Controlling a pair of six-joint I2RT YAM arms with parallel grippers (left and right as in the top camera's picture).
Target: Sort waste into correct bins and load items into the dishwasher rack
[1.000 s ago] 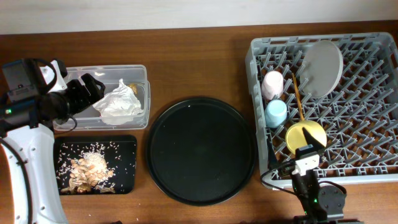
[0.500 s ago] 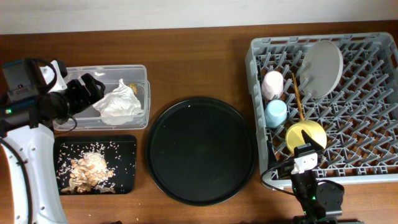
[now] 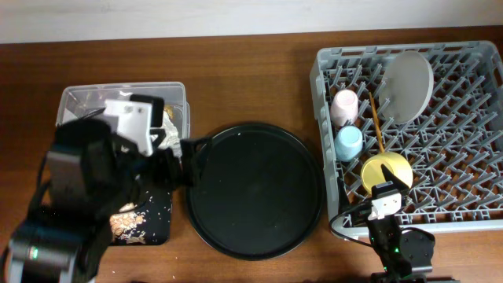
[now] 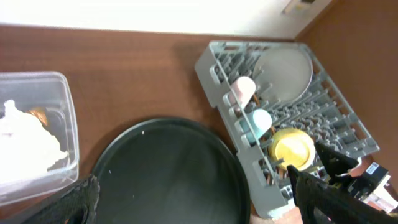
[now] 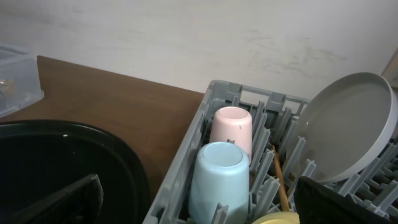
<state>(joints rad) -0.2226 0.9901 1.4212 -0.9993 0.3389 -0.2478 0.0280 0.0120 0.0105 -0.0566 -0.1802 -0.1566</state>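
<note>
The clear tub [image 3: 78,98] lies behind the left arm in the overhead view. In the left wrist view it is at the left side, ahead of the fingers. Inside it is a crumpled white wrapper [image 4: 25,140] with a small gold-brown piece beside it. The shallow black tray [image 3: 157,214] is mostly hidden under the arm. At its visible edge are brownish shredded scraps [image 3: 126,222] with pale crumbs around them.

The left gripper [image 3: 187,161] has its jaws spread wide and holds nothing. It hangs over the near left rim of the large round black tray [image 3: 251,189], which fills the space between and beyond the fingers.

Further ahead and to the right of this gripper is the grey dishwasher rack [image 3: 464,157], a lattice of pegs. The right gripper [image 3: 385,196] is at the rack's near edge, also with its jaws wide apart and with nothing between them. Just in front of it, low in its wrist view, sits the yellow bowl [image 3: 385,171]. Straight ahead stands the light blue cup [image 5: 217,177], and the pink cup [image 5: 231,127] is just beyond that. The wooden chopsticks [image 3: 376,122] lie at the right of the cups, pointing away from the gripper. The pale round plate [image 5: 348,124] leans on its edge among the pegs, ahead and to the right.
</note>
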